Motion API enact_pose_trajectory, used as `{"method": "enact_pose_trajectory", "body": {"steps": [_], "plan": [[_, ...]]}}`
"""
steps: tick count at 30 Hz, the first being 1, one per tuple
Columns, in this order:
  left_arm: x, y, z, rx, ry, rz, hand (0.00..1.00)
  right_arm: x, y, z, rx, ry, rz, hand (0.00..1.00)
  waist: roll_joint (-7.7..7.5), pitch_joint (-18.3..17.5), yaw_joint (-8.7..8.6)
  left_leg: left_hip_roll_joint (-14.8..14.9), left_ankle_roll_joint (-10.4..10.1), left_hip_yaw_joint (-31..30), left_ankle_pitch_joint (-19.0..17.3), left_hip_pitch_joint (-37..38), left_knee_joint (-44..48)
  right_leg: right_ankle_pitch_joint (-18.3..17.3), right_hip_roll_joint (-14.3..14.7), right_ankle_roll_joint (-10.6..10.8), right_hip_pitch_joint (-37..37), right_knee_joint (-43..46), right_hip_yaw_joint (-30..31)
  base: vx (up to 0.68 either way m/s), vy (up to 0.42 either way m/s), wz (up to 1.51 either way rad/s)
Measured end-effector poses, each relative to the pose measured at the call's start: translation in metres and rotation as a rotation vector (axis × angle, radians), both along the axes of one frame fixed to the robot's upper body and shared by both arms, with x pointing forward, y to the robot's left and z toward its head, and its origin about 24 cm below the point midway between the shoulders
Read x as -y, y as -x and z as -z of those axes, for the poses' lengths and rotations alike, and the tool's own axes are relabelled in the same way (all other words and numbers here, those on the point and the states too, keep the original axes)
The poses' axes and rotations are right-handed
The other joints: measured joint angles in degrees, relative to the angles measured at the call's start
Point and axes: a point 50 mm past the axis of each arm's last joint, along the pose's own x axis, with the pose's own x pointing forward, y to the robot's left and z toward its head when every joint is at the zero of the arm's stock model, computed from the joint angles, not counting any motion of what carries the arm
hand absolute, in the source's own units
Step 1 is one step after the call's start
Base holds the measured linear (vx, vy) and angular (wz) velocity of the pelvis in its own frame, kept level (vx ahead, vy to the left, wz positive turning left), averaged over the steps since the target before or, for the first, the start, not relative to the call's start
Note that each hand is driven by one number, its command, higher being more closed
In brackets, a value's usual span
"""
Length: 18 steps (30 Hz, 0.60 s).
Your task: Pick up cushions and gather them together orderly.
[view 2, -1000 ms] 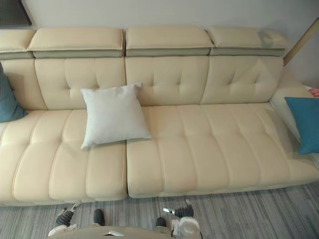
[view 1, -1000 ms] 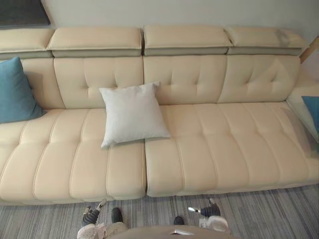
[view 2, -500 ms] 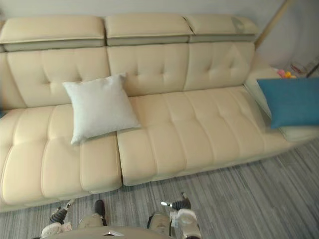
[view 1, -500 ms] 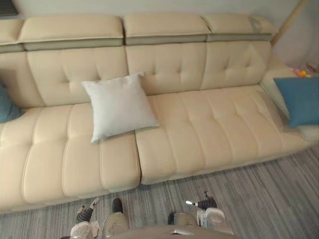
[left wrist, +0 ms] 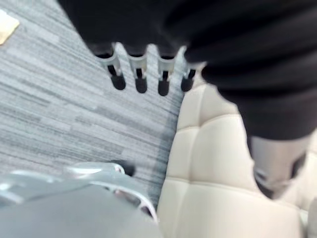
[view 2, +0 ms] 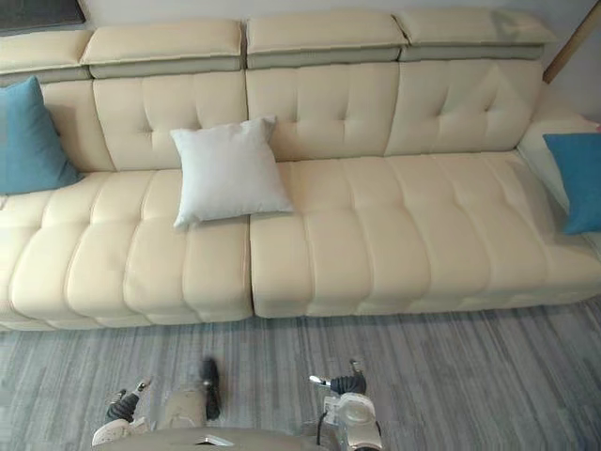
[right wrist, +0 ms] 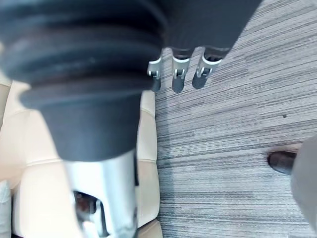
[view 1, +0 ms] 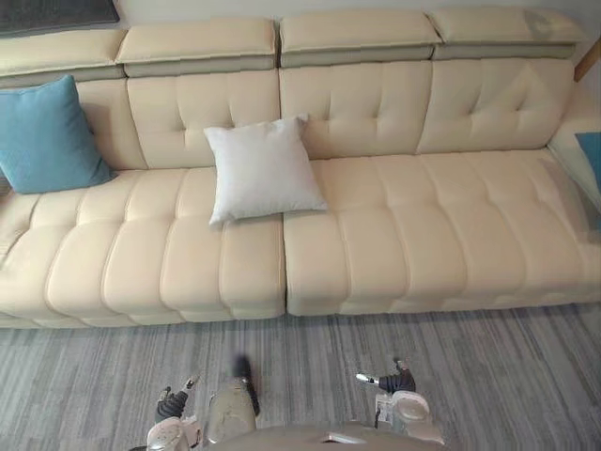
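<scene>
A white cushion leans against the backrest near the middle of the cream sofa. One blue cushion stands at the sofa's left end, and another blue cushion lies on its right end. Both hands hang low over the carpet in front of the sofa, far from every cushion. My left hand is open, and its straight fingers hold nothing. My right hand is open too, its fingers straight and empty.
Grey striped carpet runs between me and the sofa's front edge. A wooden pole leans at the far right behind the sofa. A dark panel hangs on the wall at the upper left.
The camera has swung back to the left and pulled away, so the left blue cushion shows again and more carpet is seen. The cushions and both hands have not moved.
</scene>
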Motion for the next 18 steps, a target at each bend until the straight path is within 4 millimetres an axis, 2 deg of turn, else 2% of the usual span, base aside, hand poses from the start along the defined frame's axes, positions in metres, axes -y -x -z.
{"method": "enact_pose_trajectory", "body": {"steps": [1, 2, 3, 4, 5, 6, 7, 9, 11, 12, 15, 18], "plan": [[0.0, 0.0, 0.0, 0.0, 0.0, -0.002, 0.0, -0.001, 0.001, 0.001, -0.003, -0.003, 0.001, 0.0, 0.02, -0.01, -0.13, 0.03, -0.02, -0.23, -2.13, 0.04, 1.91, 0.38, -0.25, 0.37, -0.19, -0.09, 0.17, -0.14, 0.219, -0.08], [0.0, 0.002, 0.0, -0.004, 0.0, -0.015, 0.0, -0.004, 0.006, 0.003, -0.017, -0.016, 0.011, 0.0, 0.07, 0.03, -0.56, 0.32, 0.14, -0.57, -6.66, 0.0, 5.5, 1.28, -0.71, 1.41, -0.58, -0.11, 0.64, -0.09, 0.203, -0.14], [-0.001, 0.002, 0.0, -0.005, 0.0, -0.022, 0.0, -0.005, 0.007, 0.004, -0.021, -0.02, 0.015, 0.0, 0.53, 0.03, -0.53, 0.19, 0.61, -0.47, -6.69, -0.12, 5.9, 1.53, -0.72, 1.77, -0.48, -0.07, 1.0, -0.13, 0.273, -0.23], [-0.005, 0.003, 0.0, -0.003, -0.006, -0.037, 0.0, -0.008, 0.008, 0.005, -0.023, -0.039, 0.032, 0.0, -0.34, 0.13, -0.5, -1.27, 0.82, -0.24, -6.68, 0.39, 4.87, 2.04, -0.89, 1.85, -0.58, -0.73, 1.97, -0.1, 0.187, -0.06], [-0.013, 0.004, -0.002, -0.006, -0.03, -0.029, 0.0, -0.018, 0.012, 0.01, -0.051, -0.076, 0.038, 0.0, -2.49, -0.42, -1.14, -3.96, 0.8, 0.79, -4.26, 2.28, -1.5, 2.73, -1.75, 0.97, -0.8, -2.63, 3.5, -0.09, 0.148, 0.0], [-0.014, 0.003, -0.002, -0.005, -0.034, -0.025, 0.0, -0.02, 0.014, 0.012, -0.066, -0.085, 0.037, 0.0, -3.11, -0.59, -1.26, -4.79, 0.56, 1.12, -3.23, 3.41, -4.56, 3.09, -1.64, 0.72, -1.01, -3.16, 3.65, -0.08, 0.108, 0.08], [-0.015, 0.004, -0.002, -0.008, -0.034, -0.026, 0.0, -0.02, 0.019, 0.016, -0.102, -0.096, 0.049, 0.0, -3.65, -0.73, -1.18, -6.57, 0.42, 1.39, -1.57, 6.51, -11.91, 4.25, -0.71, -0.89, -1.08, -4.72, 3.45, -0.09, 0.075, -0.03], [-0.013, 0.007, -0.001, -0.019, -0.029, -0.028, 0.0, -0.016, 0.022, 0.017, -0.109, -0.094, 0.074, 0.0, -3.46, -0.81, -1.43, -9.1, -0.08, 1.28, 0.67, 9.91, -18.86, 5.62, 0.77, -2.5, -0.72, -6.73, 3.76, -0.09, 0.063, -0.03], [-0.009, 0.012, 0.003, -0.047, -0.018, -0.003, 0.0, -0.009, 0.027, 0.019, -0.131, -0.082, 0.085, 0.0, -3.0, -1.66, -2.12, -10.83, 0.05, 0.86, 3.4, 12.71, -25.36, 5.56, 0.3, -2.01, -0.76, -7.47, 3.74, -0.06, 0.074, -0.04], [-0.006, 0.014, 0.005, -0.063, -0.011, 0.02, 0.0, -0.004, 0.028, 0.019, -0.138, -0.072, 0.092, 0.0, -1.8, -1.91, -2.62, -11.21, 0.34, 0.34, 4.47, 13.25, -27.52, 5.62, 0.57, -2.12, -0.9, -8.41, 4.29, -0.03, 0.081, -0.17], [-0.001, 0.023, 0.009, -0.106, 0.004, 0.059, 0.0, 0.002, 0.031, 0.019, -0.144, -0.064, 0.112, 0.0, -1.04, -2.06, -2.49, -11.17, 1.44, 0.74, 5.38, 14.18, -27.51, 6.23, 1.52, -3.0, -0.54, -10.13, 7.6, 0.01, 0.052, -0.42], [-0.003, 0.026, 0.01, -0.135, -0.005, 0.104, 0.0, 0.001, 0.032, 0.02, -0.149, -0.077, 0.126, 0.0, -1.25, -2.07, -2.79, -11.28, 1.47, 2.27, 5.36, 15.44, -27.51, 7.05, 2.15, -3.42, -0.72, -10.89, 11.43, 0.04, 0.05, -0.73]]}}
